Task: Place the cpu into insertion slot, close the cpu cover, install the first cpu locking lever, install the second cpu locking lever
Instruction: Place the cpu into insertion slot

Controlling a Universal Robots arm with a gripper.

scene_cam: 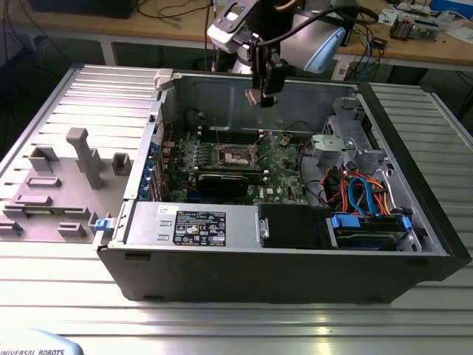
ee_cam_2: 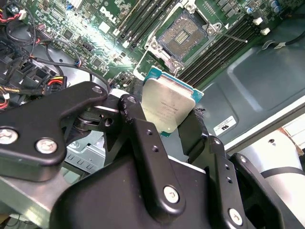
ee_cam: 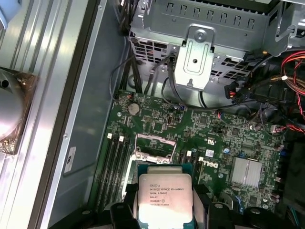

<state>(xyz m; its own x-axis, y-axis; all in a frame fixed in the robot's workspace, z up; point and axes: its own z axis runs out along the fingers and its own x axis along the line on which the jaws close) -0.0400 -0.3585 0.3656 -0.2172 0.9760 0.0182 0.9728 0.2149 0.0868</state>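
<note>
Hand [ee_cam_2: 164, 114] clamps the cpu [ee_cam_2: 167, 98] above the open insertion slot [ee_cam_2: 183, 31] inside the case [scene_cam: 295, 277].

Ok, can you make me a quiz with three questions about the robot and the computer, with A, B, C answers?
1. Where is the cpu?
A. in the insertion slot
B. on the table outside the case
C. in the gripper, above the board

2. What colour is the circuit board?
A. red
B. green
C. white

3. How is the insertion slot?
A. empty
B. holding a chip
C. hidden under a fan

Answers:
1 C: in both wrist views the gripper clamps the chip by its edges, up off the board.
2 B: the board is green around the slot.
3 A: the second wrist view shows the slot's dark centre bare.
</note>
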